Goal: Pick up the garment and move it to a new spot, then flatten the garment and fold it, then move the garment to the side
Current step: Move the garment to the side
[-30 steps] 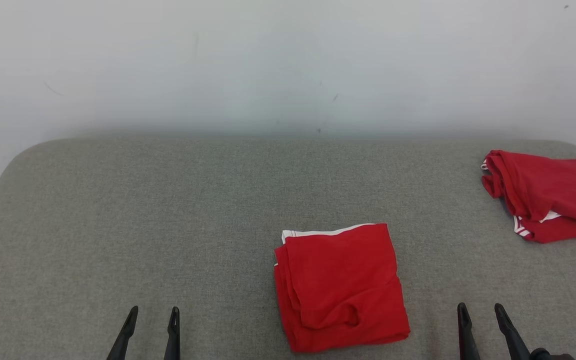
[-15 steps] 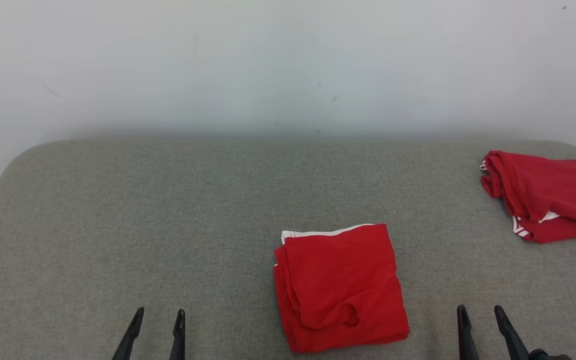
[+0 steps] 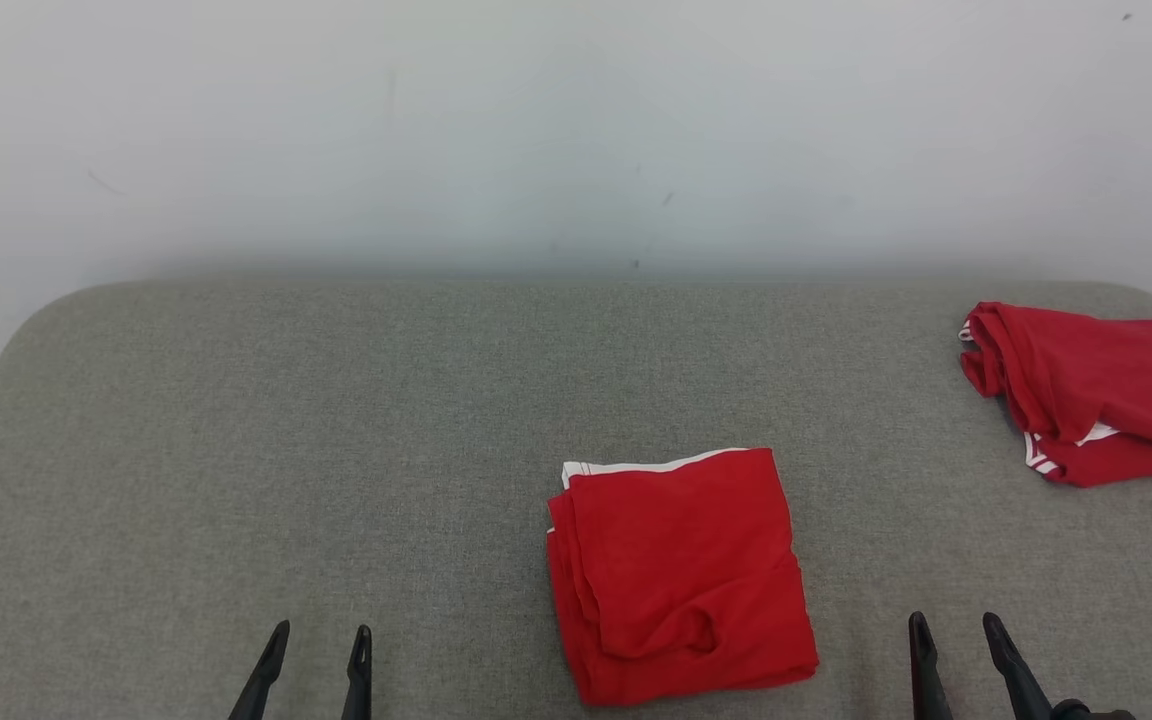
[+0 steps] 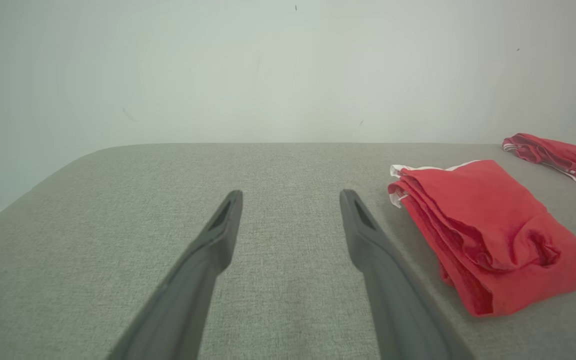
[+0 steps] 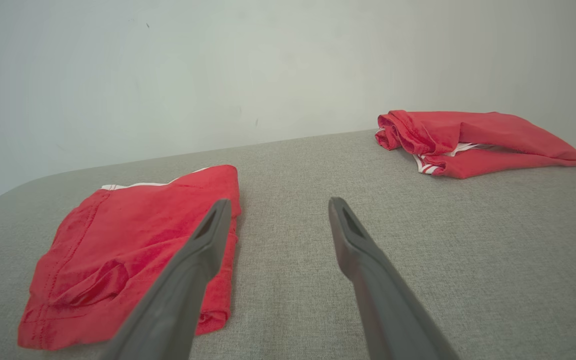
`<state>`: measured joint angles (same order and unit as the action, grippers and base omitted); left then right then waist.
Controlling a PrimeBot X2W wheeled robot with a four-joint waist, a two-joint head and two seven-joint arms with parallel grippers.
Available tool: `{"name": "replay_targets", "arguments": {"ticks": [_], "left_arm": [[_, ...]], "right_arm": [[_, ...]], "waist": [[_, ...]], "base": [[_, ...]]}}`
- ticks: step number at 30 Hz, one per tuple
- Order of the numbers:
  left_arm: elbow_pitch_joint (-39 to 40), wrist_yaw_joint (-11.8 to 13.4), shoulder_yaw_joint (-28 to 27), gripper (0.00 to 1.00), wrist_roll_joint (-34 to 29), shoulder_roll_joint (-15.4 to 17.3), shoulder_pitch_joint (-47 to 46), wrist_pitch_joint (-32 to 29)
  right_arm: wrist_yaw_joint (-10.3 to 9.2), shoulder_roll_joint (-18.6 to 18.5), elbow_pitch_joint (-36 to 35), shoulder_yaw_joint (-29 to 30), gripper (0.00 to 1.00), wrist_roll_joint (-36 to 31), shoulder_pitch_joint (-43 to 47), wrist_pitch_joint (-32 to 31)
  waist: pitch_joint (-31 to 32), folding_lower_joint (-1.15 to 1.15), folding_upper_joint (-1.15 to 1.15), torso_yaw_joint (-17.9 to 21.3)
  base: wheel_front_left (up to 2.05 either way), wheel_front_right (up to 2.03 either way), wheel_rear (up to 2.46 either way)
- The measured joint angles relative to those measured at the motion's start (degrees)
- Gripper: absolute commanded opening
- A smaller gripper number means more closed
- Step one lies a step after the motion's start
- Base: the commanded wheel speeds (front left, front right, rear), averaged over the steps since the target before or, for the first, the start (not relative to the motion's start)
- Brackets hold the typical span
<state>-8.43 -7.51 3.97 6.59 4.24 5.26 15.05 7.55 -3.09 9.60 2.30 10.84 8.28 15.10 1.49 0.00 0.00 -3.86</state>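
Our left tool point(image 3: 322, 645) shows at the bottom of the head view with its two dark fingers spread apart and nothing between them. Our right tool point(image 3: 954, 640) stands the same way, open and empty. Both point forward over the grey surface point(image 3: 236, 450). The folded garment point(image 3: 681, 570), red with a white-trimmed far edge, lies flat between the two tools, closer to the right one. A bunched garment point(image 3: 1096, 390), also red, lies well ahead of the right tool and off to its right, by the far right corner of the surface and near the pale wall point(image 3: 576, 130).

In the left wrist view we see the left tool point(image 4: 291, 200) open over bare cloth. The folded garment point(image 4: 483, 235) sits to its right, apart from the fingers, and the bunched garment point(image 4: 558, 157) lies farther on beyond it.

In the right wrist view the right tool point(image 5: 279, 205) is open too. The folded garment point(image 5: 133, 250) lies to its left, and one finger crosses in front of its near corner; we cannot tell whether they touch. The bunched garment point(image 5: 468, 140) is ahead and to the right, well apart.
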Motion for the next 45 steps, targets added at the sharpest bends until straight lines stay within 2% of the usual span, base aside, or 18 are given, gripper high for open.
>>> {"name": "replay_targets", "arguments": {"ticks": [45], "left_arm": [[-0.34, 0.0, 0.01, 1.0, 0.16, 0.0, -0.08, 0.0]], "right_arm": [[0.0, 0.11, 0.36, -0.85, 1.0, -0.53, -0.29, 0.0]], "waist": [[-0.64, 0.0, 0.0, -0.74]], "base": [[0.0, 0.0, 0.0]]}}
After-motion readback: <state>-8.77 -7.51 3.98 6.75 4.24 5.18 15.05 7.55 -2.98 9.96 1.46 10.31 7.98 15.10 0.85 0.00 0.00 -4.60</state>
